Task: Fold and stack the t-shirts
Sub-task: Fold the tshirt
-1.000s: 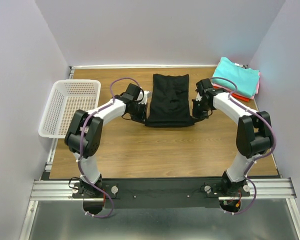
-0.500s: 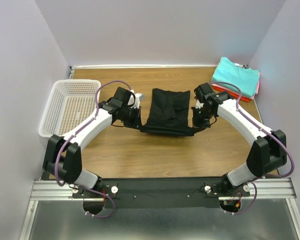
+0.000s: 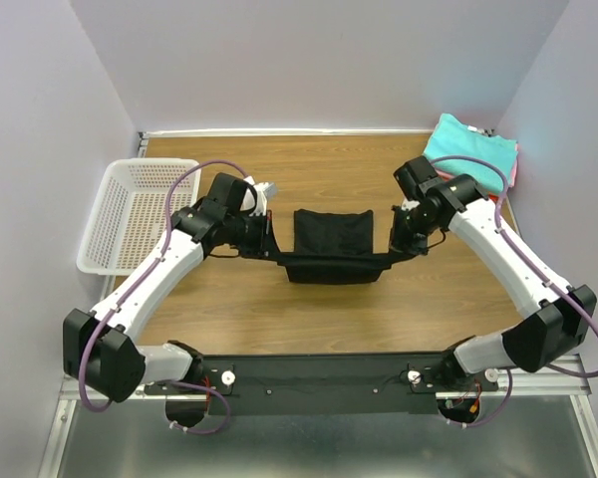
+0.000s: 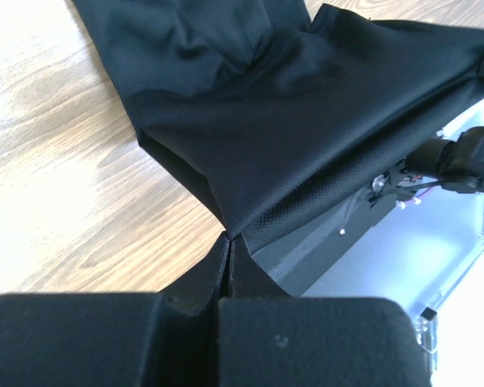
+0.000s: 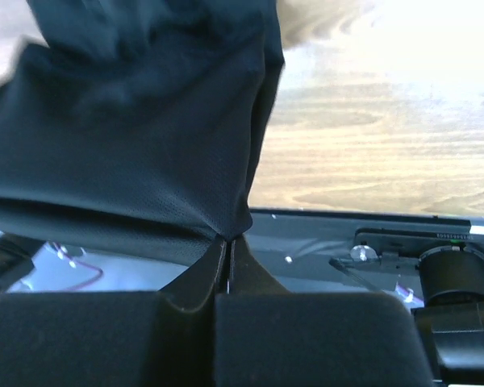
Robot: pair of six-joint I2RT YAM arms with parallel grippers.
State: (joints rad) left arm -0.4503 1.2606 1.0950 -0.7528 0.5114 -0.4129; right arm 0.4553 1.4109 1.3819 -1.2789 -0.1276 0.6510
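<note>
The black t-shirt (image 3: 331, 244) hangs stretched between both grippers above the middle of the table, its far part draped down toward the wood. My left gripper (image 3: 270, 242) is shut on its left corner; the cloth (image 4: 306, 137) runs straight out of the closed jaws. My right gripper (image 3: 392, 246) is shut on its right corner, cloth (image 5: 145, 137) pinched at the tips. A folded stack with a teal t-shirt (image 3: 471, 151) on top, red-orange (image 3: 458, 182) and pink (image 3: 515, 169) edges below, lies at the far right corner.
A white lattice basket (image 3: 140, 211) stands at the left table edge. The black rail (image 3: 319, 378) with the arm bases runs along the near edge. Grey walls close in the left, far and right sides.
Both grippers have lifted the near edge of the black t-shirt and drawn it toward the near side; the visible cloth is shorter and raised off the table.
</note>
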